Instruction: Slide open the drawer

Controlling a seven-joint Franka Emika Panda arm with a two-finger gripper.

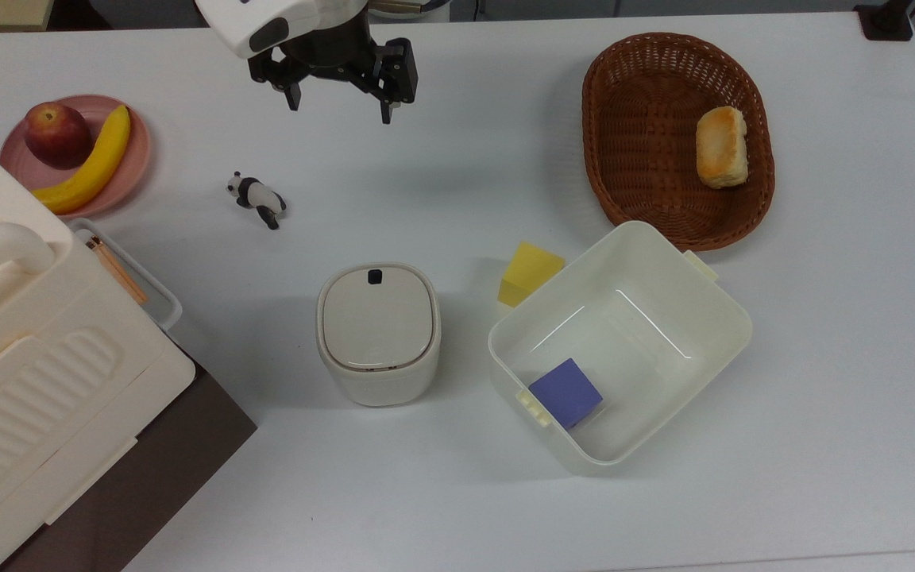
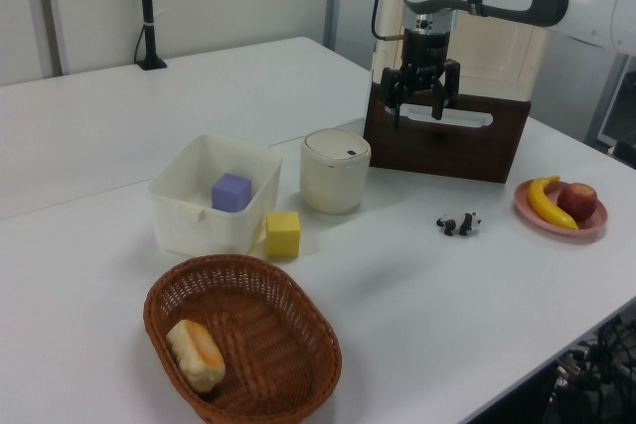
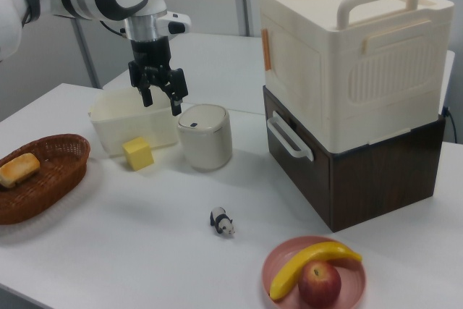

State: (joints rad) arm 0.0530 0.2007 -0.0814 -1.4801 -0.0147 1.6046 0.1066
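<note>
my gripper open, empty | drawer well apart, toward the right view's right | handle probably horizontal

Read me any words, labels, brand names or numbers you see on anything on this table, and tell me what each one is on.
None: no readable text on anything here.
The cream appliance shows an orange strip on one side, with nothing legible on it.
The lidded bin carries a small dark mark on its lid, not a letter or number.
The drawer front and the end effector bear no label.
</note>
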